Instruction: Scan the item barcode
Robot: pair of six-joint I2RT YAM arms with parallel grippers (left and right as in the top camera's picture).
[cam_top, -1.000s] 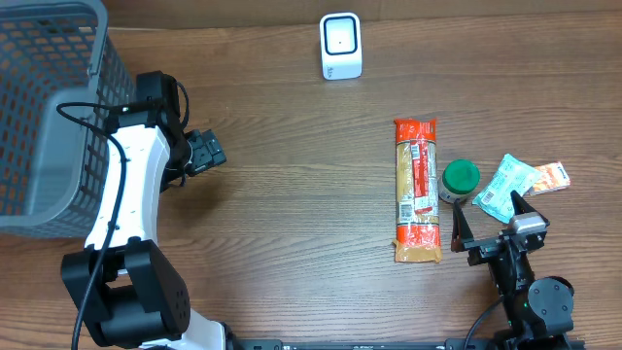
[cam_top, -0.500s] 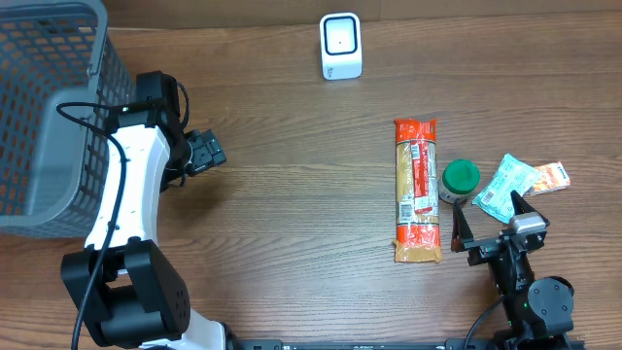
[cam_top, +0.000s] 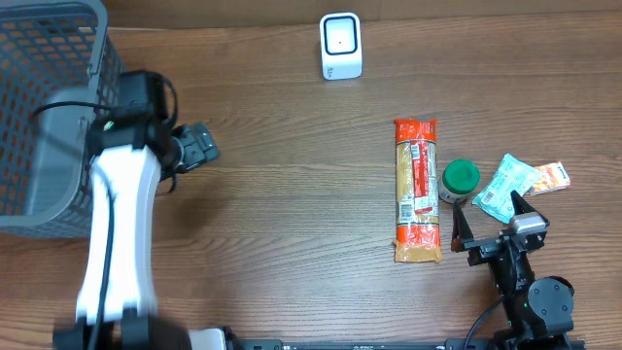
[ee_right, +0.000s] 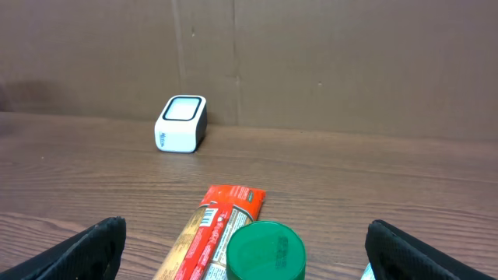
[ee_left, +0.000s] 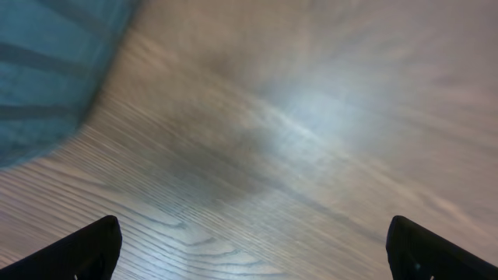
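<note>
**On the table: both end effectors apart, items lying at the right side**

At the left side of the table (cam_top: 292, 214), the overhead view shows the left arm smeared by blur, so we cannot make out its outline well. The left end effector (cam_top: 199, 146) is near the grey mesh basket (cam_top: 39, 107), which the picture edge cuts off. Its jaws stand apart and hold nothing. In the left wrist view we see only two dark fingertips (ee_left: 85, 253) in the lower corners, wood grain between them, and an unsharp blue-grey shape at the upper left.

At the right side lie the items: a long orange-red packet (cam_top: 417, 191), a green-lidded jar (cam_top: 460, 179) just beside it, then a teal pouch (cam_top: 510, 185) and an orange pouch (cam_top: 550, 176), whose edges seem to touch. Which one the task means we cannot tell, and the print on them is too small to read. The right end effector (cam_top: 486, 218) is near the jar and the teal pouch, with its jaws wide apart and empty.

The white scanner (cam_top: 340, 46) stands at the far edge, well apart from the items. From above we see its top and its front side. The right wrist view shows its side against a brown wall (ee_right: 327, 62). In that view the packet and the jar are cut off below, and the orange pouch does not appear.
</note>
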